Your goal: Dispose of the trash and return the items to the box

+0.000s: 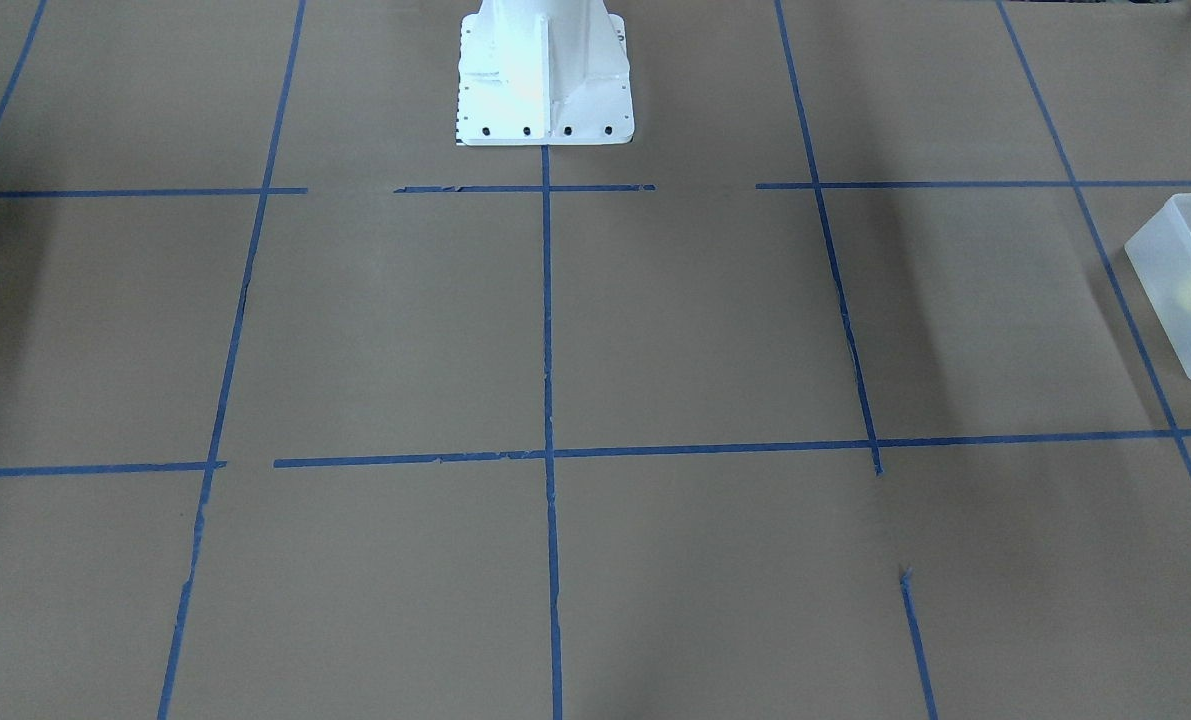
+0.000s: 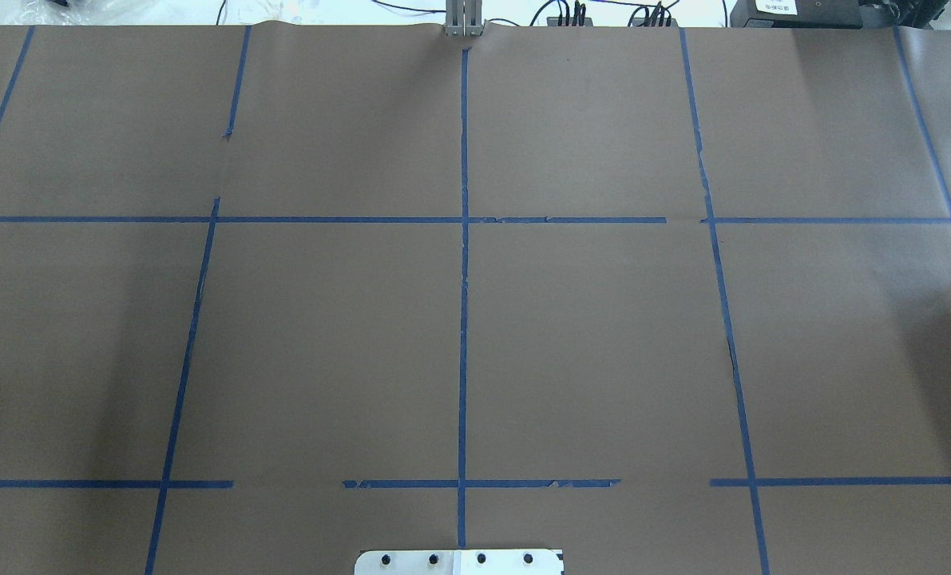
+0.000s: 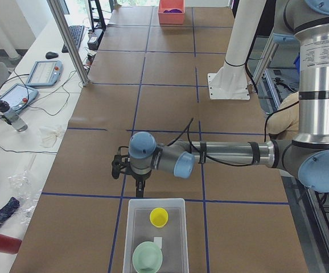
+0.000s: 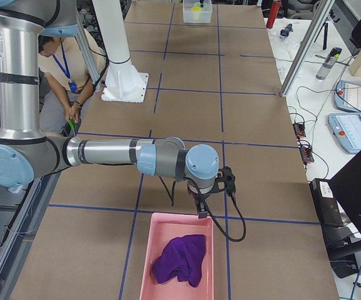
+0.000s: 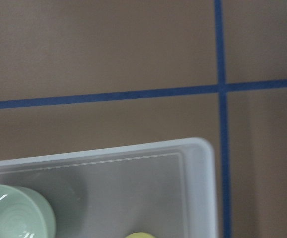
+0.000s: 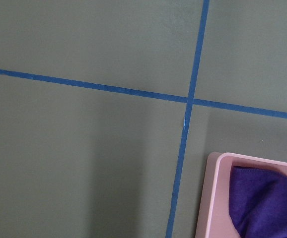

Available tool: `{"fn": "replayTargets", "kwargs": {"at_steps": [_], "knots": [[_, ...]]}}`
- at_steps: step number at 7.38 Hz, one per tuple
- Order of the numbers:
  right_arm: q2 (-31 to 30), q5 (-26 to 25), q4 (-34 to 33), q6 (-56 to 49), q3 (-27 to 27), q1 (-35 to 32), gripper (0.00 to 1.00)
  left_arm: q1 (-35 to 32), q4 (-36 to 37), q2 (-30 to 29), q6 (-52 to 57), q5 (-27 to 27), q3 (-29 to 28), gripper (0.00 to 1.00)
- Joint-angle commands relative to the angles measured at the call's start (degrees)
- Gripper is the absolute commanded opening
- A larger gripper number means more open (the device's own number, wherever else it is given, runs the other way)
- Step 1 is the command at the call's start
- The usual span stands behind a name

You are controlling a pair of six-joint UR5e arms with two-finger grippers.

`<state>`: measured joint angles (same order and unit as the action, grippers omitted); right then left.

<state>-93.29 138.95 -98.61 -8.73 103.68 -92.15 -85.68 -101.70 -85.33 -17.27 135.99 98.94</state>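
The translucent box (image 3: 156,200) stands at the table's left end; it also shows at the right edge of the front-facing view (image 1: 1165,290) and in the left wrist view (image 5: 203,163). The yellow cup (image 3: 159,216) stands inside it, beside a pale green bowl (image 3: 148,257). My left gripper (image 3: 139,189) hangs just beyond the box's far rim, over the table; I cannot tell if it is open or shut. My right gripper (image 4: 200,211) hangs just beyond the rim of a pink bin (image 4: 148,262) at the other end; its state cannot be told either. No fingers show in the wrist views.
The pink bin holds a purple cloth (image 4: 182,258), also in the right wrist view (image 6: 267,198). The white robot pedestal (image 1: 545,75) stands at mid-table. A person (image 4: 59,62) sits behind the robot. Pendants and cables lie on the side bench (image 3: 16,96).
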Motion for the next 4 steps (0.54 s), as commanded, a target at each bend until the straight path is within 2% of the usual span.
{"fn": "replayTargets", "kwargs": {"at_steps": [1,2,3,4], "knots": [[0.1,-1.0,0.0,1.8,0.8,2.7,1.00,0.9,13.4,-1.2,1.2,0.5,13.4,1.00],[0.2,-1.5,0.0,3.3,0.9,3.1,1.00,0.4,17.6,-1.4,11.7,0.4,14.0,1.00],[0.1,-1.7,0.0,3.7,0.6,4.2,1.00,-0.2,24.0,-2.6,19.0,-2.0,13.4,1.00],[0.0,-1.6,0.0,3.7,1.1,4.3,1.00,-2.5,25.9,-3.8,20.5,-5.9,13.3,1.00]]}}
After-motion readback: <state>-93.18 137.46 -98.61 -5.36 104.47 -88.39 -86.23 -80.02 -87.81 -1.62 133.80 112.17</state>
